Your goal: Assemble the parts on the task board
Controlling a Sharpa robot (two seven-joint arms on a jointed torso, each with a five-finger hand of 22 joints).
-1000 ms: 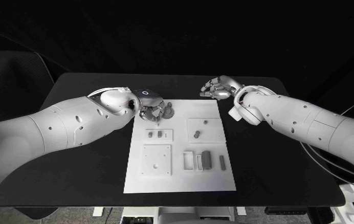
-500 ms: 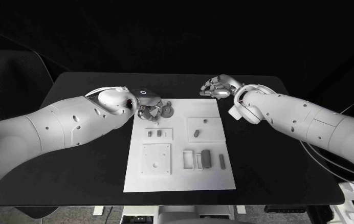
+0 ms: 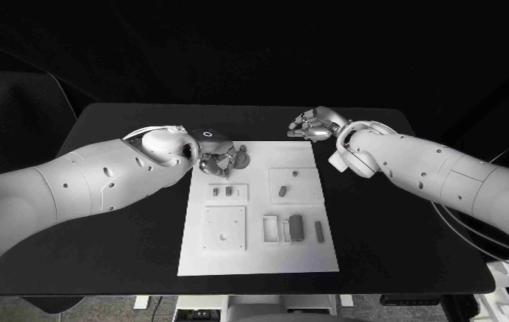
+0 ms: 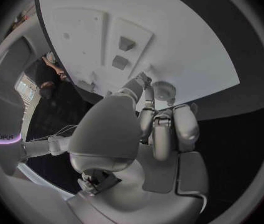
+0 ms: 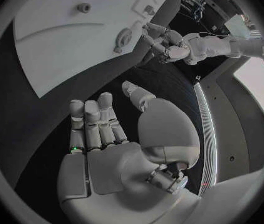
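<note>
Left hand: the silver left hand (image 3: pixel 218 160) is hovering over the far-left corner of the flat white rectangular task board (image 3: pixel 307 256), its fingertips nearly closed beside a small round grey disc-shaped part (image 4: pixel 164 90).
Nearby part: the disc is sitting on the board near its far edge in the left wrist view.
Key relation: the nearest raised white square plate carrying two small grey parts (image 3: pixel 227 191) is lying at 6 o'clock from the left hand, close by; this hand is the nearer one to it.
Other targets: a second white plate with two grey parts (image 3: pixel 283 190) is lying at 4 o'clock; the larger blank white square plate (image 3: pixel 225 230) and the row of upright grey blocks (image 3: pixel 296 228) are sitting further toward 6 o'clock.
Right hand: the silver right hand (image 3: pixel 313 125) is resting off the board's far-right corner, fingers loosely curled and holding nothing.
Obstruction: nothing is appearing to stand between the left hand and the near plate.
</note>
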